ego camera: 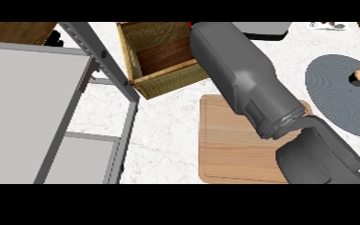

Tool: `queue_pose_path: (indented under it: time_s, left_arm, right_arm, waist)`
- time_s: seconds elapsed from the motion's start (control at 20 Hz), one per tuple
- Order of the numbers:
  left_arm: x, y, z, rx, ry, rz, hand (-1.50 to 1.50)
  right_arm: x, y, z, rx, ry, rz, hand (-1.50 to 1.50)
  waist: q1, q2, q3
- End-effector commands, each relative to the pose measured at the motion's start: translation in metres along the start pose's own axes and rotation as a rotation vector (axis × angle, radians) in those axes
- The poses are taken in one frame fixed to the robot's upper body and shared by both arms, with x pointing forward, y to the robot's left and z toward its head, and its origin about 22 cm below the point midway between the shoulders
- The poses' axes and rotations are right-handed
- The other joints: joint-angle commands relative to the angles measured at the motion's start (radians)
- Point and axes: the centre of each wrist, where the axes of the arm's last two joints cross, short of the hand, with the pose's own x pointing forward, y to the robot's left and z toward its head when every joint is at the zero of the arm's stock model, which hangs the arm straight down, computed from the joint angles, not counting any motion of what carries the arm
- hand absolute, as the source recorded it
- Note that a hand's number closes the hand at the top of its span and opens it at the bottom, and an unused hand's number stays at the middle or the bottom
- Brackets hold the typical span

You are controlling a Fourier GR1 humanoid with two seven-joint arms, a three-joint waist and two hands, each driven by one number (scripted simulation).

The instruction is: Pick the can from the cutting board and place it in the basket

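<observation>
My right forearm [239, 71] rises from the lower right across the wooden cutting board [225, 152] to the picture's top, ending over the far right corner of the woven basket [162, 83]. The hand itself lies beyond the top edge and does not show. A small red sliver [190, 24] peeks out beside the forearm's end above the basket; I cannot tell what it is. No can shows on the visible part of the board. The basket's wooden floor [165, 55] looks bare where I can see it. My left hand does not show.
A grey metal frame [105, 66] with a flat grey panel [35, 105] fills the left side, close to the basket. A round grey ribbed mat [334, 93] lies at the right edge. A grey object [264, 28] sits at the back.
</observation>
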Motion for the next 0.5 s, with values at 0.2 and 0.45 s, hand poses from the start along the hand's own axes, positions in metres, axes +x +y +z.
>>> queue_pose_path:
  time_s: [0.2,0.45]
  left_arm:
    - [-0.014,-0.038,0.006,-0.105,0.065,0.084,0.00]
    - [-0.014,-0.038,0.010,-0.098,0.065,0.075,0.00]
  right_arm:
    - [-0.003,0.008,-0.002,0.103,0.187,0.003,1.50]
    - [-0.002,0.010,0.001,0.014,0.194,-0.120,-1.50]
  waist:
    - [-0.009,0.007,-0.009]
    - [-0.003,0.002,-0.009]
